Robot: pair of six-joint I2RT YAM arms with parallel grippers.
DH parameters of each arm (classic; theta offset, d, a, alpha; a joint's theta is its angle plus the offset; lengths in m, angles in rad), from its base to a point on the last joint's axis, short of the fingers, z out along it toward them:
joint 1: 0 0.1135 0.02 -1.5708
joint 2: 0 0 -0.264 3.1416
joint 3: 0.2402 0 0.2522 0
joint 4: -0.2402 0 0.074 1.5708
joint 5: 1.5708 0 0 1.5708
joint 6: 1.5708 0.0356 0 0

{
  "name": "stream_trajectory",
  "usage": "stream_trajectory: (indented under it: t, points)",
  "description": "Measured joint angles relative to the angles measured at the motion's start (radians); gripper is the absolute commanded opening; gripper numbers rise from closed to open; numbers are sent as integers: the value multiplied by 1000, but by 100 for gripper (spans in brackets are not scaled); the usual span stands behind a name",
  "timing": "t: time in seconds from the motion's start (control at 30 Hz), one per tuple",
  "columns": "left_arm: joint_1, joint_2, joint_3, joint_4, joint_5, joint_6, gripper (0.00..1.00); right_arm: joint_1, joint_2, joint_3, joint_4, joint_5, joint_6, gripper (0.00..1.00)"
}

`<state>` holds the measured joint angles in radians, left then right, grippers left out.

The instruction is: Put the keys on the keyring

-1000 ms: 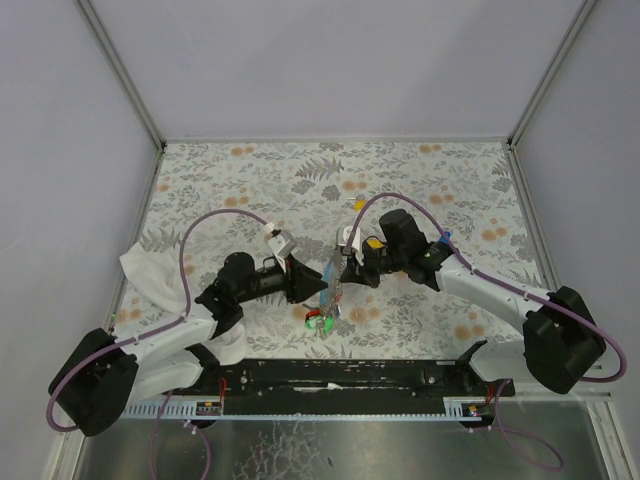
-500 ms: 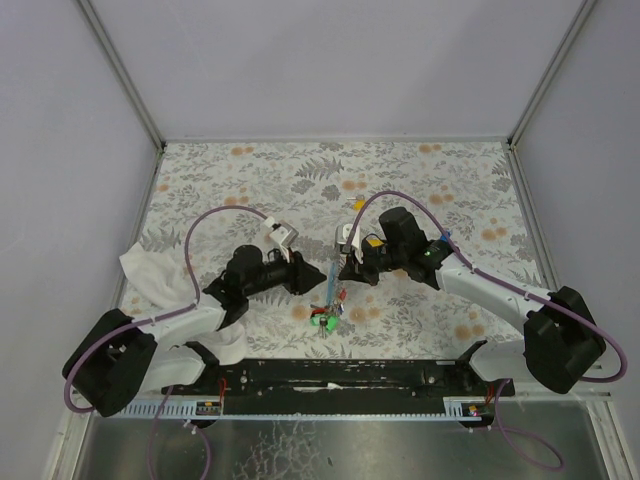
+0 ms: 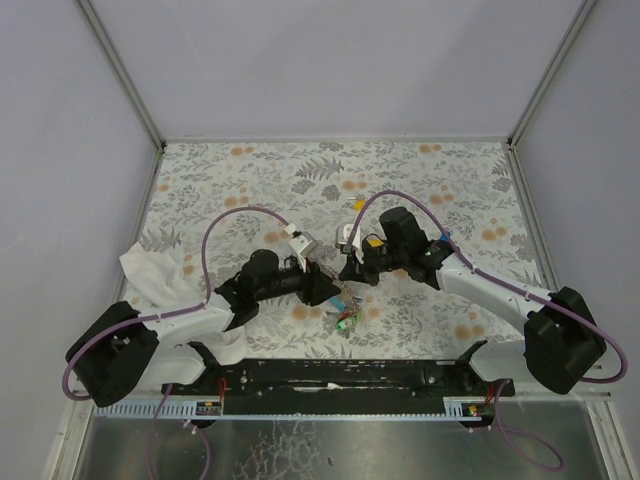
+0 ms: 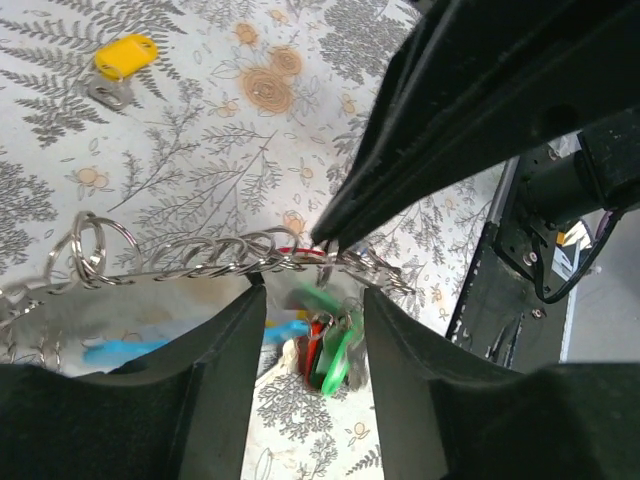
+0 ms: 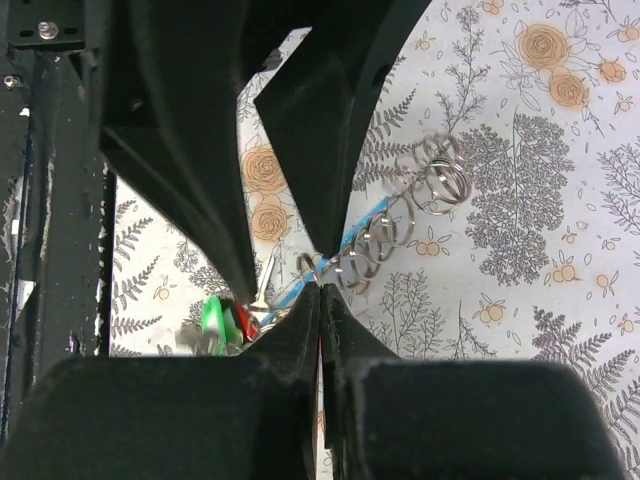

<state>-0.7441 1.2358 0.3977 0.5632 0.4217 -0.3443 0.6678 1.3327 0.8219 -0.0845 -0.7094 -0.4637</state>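
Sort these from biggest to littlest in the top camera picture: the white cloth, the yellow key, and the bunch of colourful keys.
1. white cloth: by far the biggest.
2. bunch of colourful keys: small.
3. yellow key: a little smaller. Both are tiny here, so those two are close.

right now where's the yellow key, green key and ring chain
yellow key [image 4: 126,56], left wrist view, plastic head
green key [image 5: 212,316], right wrist view, plastic head
ring chain [image 5: 437,178], right wrist view, end rings
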Motion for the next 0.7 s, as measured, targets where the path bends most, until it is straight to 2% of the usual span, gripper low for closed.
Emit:
stream_trajectory:
  t: [0.2,0.33,0.47,0.6,0.7]
  points:
    - [-69,-18,4,-18,-29,38,43,0,-2,0,17,-13,0,0]
    - [-73,-27,8,-26,-65,56,43,0,-2,0,18,-17,-1,0]
    - [-73,-114,-25,-33,-107,86,42,0,-3,-1,14,-16,-10,0]
    - [-73,-200,-69,-23,-132,116,35,0,-3,-2,14,-16,-20,0]
    - [-73,-208,-95,-2,-148,124,39,0,-5,-2,11,-16,-29,0]
